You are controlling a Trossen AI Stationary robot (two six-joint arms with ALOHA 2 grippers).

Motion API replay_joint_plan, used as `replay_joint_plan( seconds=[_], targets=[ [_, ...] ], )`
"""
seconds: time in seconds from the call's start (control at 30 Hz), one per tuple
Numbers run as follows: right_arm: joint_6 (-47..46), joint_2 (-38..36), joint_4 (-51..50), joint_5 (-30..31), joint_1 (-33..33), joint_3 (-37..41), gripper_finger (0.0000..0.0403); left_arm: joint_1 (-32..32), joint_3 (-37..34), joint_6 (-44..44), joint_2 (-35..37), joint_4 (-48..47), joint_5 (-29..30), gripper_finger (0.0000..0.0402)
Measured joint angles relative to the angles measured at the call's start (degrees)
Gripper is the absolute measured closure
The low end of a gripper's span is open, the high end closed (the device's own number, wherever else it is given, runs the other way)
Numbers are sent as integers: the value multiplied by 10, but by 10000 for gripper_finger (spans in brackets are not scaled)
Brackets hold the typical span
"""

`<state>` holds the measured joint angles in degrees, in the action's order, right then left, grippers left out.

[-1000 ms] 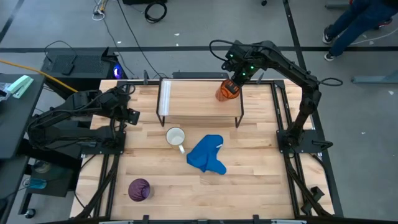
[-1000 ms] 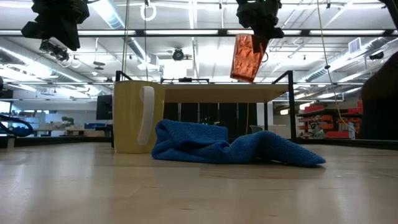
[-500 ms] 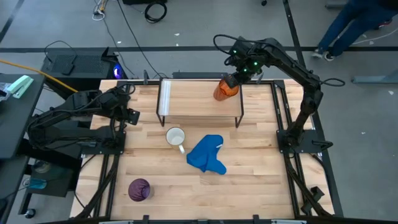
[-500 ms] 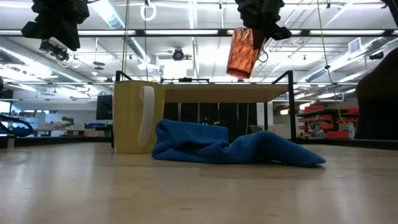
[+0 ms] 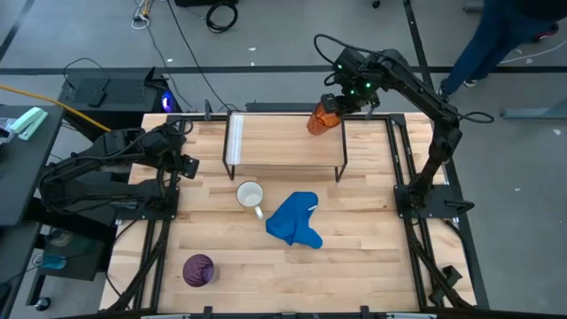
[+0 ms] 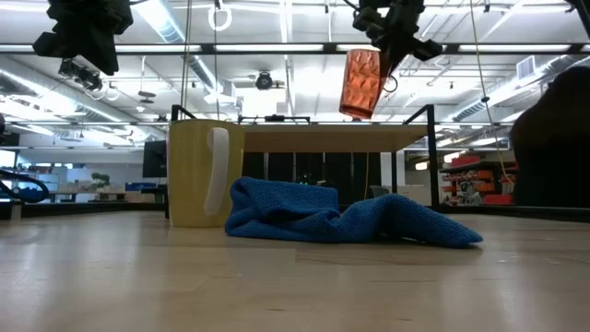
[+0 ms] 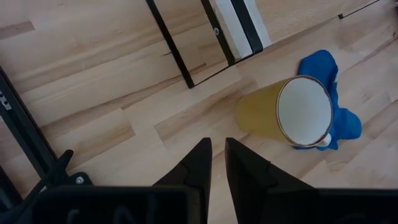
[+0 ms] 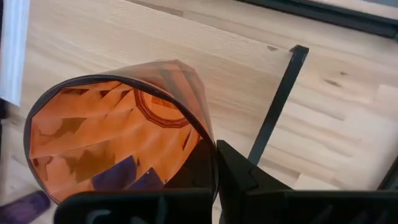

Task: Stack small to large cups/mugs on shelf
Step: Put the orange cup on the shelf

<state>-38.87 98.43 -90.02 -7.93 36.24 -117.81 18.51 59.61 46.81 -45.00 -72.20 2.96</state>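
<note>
My right gripper point(image 5: 339, 105) is shut on the translucent orange cup point(image 5: 322, 119), which hangs in the air above the far right corner of the shelf point(image 5: 283, 142), a light-wood board on black wire legs. In the low view the cup point(image 6: 360, 83) is well above the board point(image 6: 323, 138). The yellow mug with a white handle stands upright on the table in front of the shelf. The purple cup point(image 5: 198, 269) lies near the front left. My left gripper point(image 5: 183, 165) waits, shut and empty, at the table's left edge. My right gripper holds the orange cup by its wall at the rim point(image 8: 210, 148). One finger point(image 8: 236, 171) lies outside the wall; the other is hidden behind the translucent wall. The cup is lifted clear of the shelf, nearly upright in the low view, and hangs below the gripper.
A crumpled blue cloth point(image 5: 295, 221) lies on the table to the right of the mug. Black frame rails run along the table's left and right sides. A person point(image 5: 496, 35) stands on the floor beyond the far right corner.
My right gripper has kept the orange cup nearly in place over the shelf's far right corner. The cup, tilted before, now hangs more upright.
</note>
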Motion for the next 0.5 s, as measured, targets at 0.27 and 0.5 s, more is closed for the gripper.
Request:
replay_joint_plan(
  seconds=[0.27, 0.5],
  targets=[
    [-15, -4, 2, 17, -17, 21, 396, 0, 0, -13, 0, 0, 0, 343],
    [-19, -24, 0, 16, -23, 71, 396, 0, 0, -16, 0, 0, 0, 347]
  ],
)
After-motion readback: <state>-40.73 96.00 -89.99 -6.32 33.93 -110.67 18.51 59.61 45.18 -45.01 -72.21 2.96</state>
